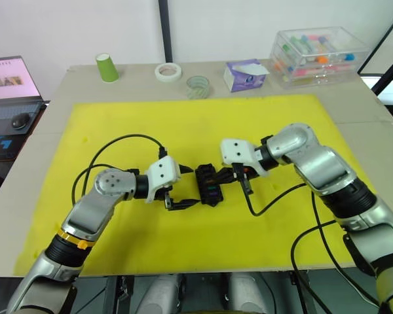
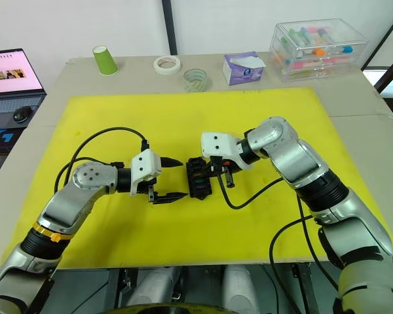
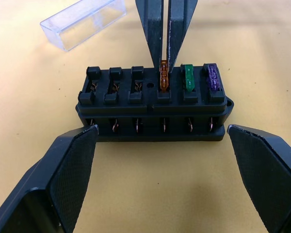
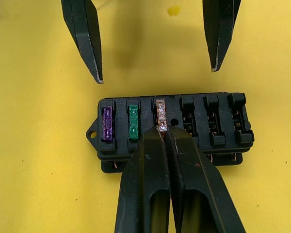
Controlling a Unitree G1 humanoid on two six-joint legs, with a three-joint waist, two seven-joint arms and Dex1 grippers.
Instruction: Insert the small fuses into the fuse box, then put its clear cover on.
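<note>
The black fuse box (image 1: 208, 184) lies in the middle of the yellow mat (image 1: 118, 124). A purple fuse (image 3: 211, 77), a green fuse (image 3: 187, 78) and an orange fuse (image 3: 163, 81) stand in three adjoining slots; the other three slots (image 3: 115, 82) are empty. My right gripper (image 4: 162, 128) comes down on the box from its right side, shut on the upper end of the orange fuse. My left gripper (image 3: 161, 130) is open at the box's left side, one finger near each end, touching nothing. The clear cover (image 3: 82, 22) lies on the mat just past the box.
Along the table's far edge stand a green cup (image 1: 107, 67), a white tape roll (image 1: 168, 72), a clear tape roll (image 1: 198, 86), a tissue box (image 1: 244, 74) and a large clear storage box (image 1: 318, 55). A laptop (image 1: 10, 85) sits off to the left. Black cables (image 1: 118, 140) loop over the mat.
</note>
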